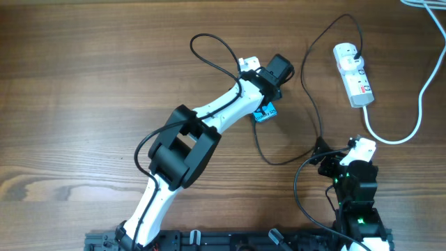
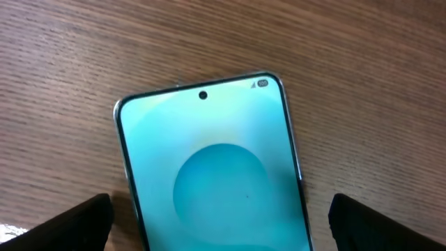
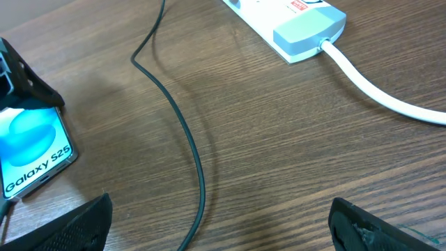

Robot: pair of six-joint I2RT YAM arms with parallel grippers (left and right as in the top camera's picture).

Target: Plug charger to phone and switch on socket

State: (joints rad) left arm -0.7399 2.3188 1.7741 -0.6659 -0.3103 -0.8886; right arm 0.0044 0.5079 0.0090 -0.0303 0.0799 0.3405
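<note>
Nearest us, the right gripper [image 3: 226,233] hangs spread and empty above the wooden table [image 1: 83,84]. The charger's cable [image 3: 182,132] runs lengthwise between its fingers, closer to the finger on the phone's side. Further out, the left gripper [image 2: 221,230] is spread too, straddling the phone [image 2: 209,167] without touching its edges. The phone lies face up, its long axis in line with that gripper. The connector tip is not in the phone's port. Farthest out, the socket [image 1: 353,73] lies ahead of the right arm and well apart from the left, so we judge the switch falls to the right arm.
</note>
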